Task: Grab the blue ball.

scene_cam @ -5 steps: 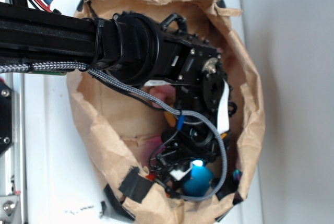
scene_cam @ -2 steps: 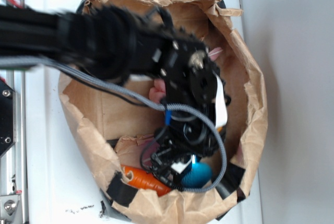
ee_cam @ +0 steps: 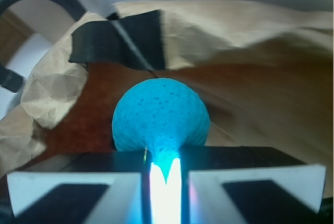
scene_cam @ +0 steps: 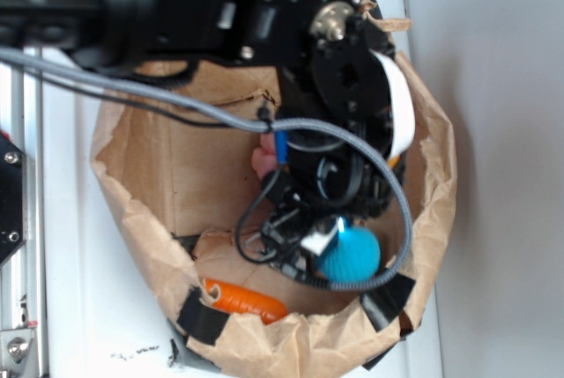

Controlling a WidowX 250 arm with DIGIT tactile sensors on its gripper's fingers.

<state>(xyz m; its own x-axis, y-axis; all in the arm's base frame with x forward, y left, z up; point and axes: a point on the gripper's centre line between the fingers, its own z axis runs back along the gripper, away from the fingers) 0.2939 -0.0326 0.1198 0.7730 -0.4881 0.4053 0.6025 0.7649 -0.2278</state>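
The arm is black with silver screws; a grey braided cable loops beside thin black wires, with a blue connector. The gripper seems to have white-edged fingers.

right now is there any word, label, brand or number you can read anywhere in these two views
None: no readable text in either view.
The blue ball, paper bag, black tape, orange carrot and pincer show no lettering.
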